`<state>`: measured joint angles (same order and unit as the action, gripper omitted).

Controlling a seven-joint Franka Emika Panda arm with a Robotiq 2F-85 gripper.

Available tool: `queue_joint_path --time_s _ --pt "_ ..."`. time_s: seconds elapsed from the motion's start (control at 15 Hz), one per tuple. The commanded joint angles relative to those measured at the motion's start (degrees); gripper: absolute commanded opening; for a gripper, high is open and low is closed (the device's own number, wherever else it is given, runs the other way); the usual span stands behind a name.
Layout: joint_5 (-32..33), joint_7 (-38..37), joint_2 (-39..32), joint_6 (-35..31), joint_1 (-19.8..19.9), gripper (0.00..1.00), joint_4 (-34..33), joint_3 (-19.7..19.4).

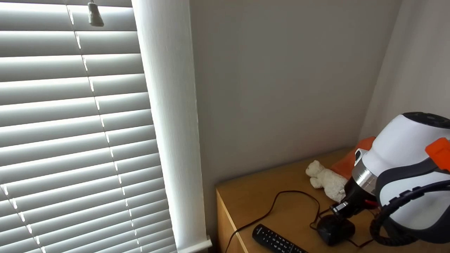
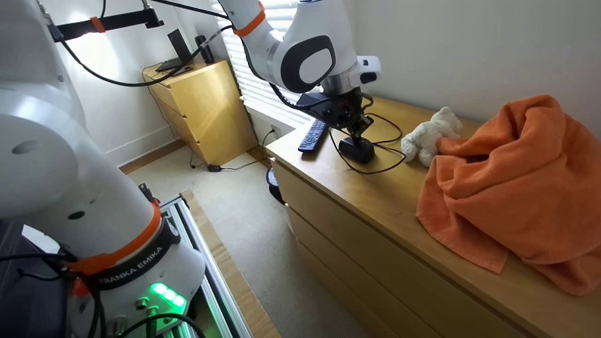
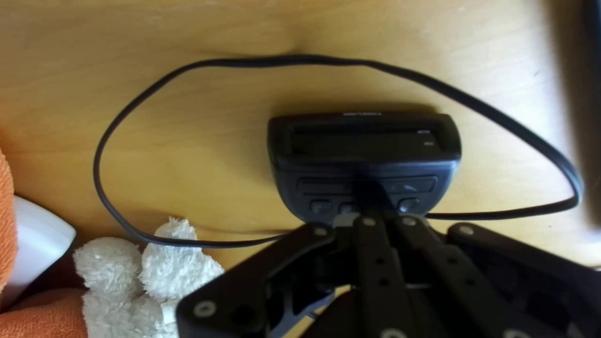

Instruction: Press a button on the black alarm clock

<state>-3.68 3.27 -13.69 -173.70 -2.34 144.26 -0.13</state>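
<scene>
The black alarm clock (image 1: 334,232) sits on the wooden dresser top. It also shows in the exterior view (image 2: 353,152) and in the wrist view (image 3: 328,143). In the wrist view its dark display faces the top and a long bar button and several round buttons lie below it. My gripper (image 3: 373,192) is shut with nothing visible between its fingers. Its dark tips are over the middle of the clock's button area, hiding part of the bar and buttons. In both exterior views the gripper (image 1: 340,212) (image 2: 359,134) points down at the clock's top. I cannot tell whether it touches.
A thin black cord (image 3: 281,60) loops around the clock. A long black remote (image 1: 276,240) (image 2: 313,136) lies beside it. A white plush bear (image 1: 327,181) (image 2: 429,136) and an orange towel (image 2: 516,188) lie on the dresser (image 2: 375,202). A wall stands behind.
</scene>
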Motion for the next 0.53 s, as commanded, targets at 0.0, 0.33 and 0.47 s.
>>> queue_joint_path --time_s 0.0,0.33,0.47 --pt "2.7 -2.12 -1.67 -1.69 -0.7 0.0 0.34 -0.93" --pt "6.37 -3.36 -4.05 -2.93 -2.78 0.0 0.77 -3.38" --pt "8.71 -4.78 -5.36 -3.65 -4.39 0.0 0.84 -5.48"
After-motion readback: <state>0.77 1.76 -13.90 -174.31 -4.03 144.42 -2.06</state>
